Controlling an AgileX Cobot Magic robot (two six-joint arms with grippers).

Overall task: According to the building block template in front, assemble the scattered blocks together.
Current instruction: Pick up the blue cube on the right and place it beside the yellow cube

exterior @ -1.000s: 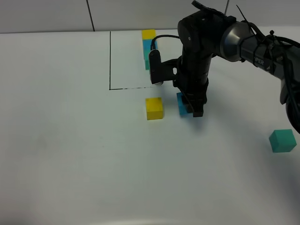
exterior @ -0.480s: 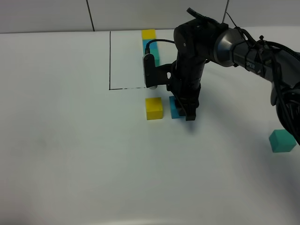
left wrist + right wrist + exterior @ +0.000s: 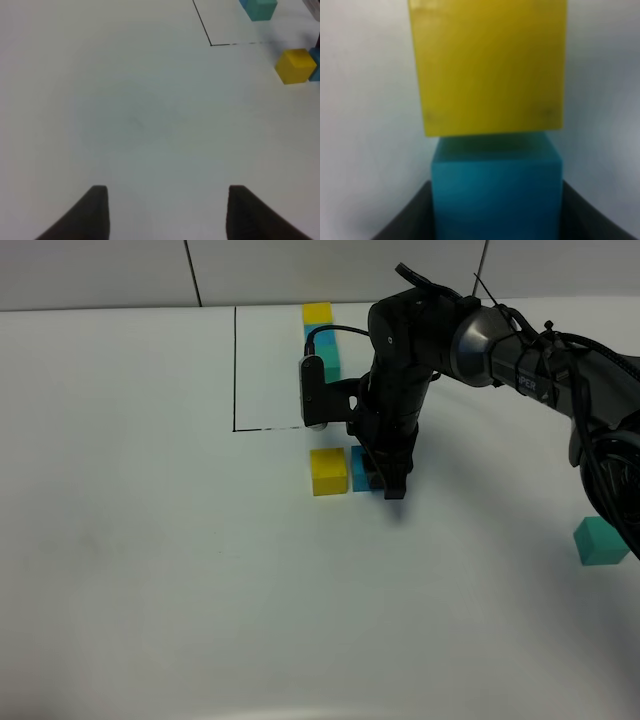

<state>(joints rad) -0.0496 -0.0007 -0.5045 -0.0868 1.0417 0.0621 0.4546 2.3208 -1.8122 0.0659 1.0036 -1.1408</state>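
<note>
My right gripper (image 3: 385,480) is shut on the loose sky blue cube (image 3: 361,474) and holds it on the table just short of the right side of the loose yellow cube (image 3: 328,471). In the right wrist view the blue cube (image 3: 495,192) sits between my fingers with the yellow cube (image 3: 487,65) just beyond it. The loose teal-green cube (image 3: 601,541) lies far right. The template row (image 3: 320,338) of yellow, blue and teal-green lies at the back, partly hidden by my arm. My left gripper (image 3: 165,212) is open and empty over bare table; its view shows the yellow cube (image 3: 295,65).
A black outlined rectangle (image 3: 235,370) is drawn on the white table around the template. My right arm and its cable (image 3: 520,340) reach in from the right edge. A tiled wall (image 3: 200,270) runs behind the table.
My right gripper has slid the blue cube leftward, from a gap beside the yellow cube until the two almost touch. The yellow and teal-green cubes have not moved.
</note>
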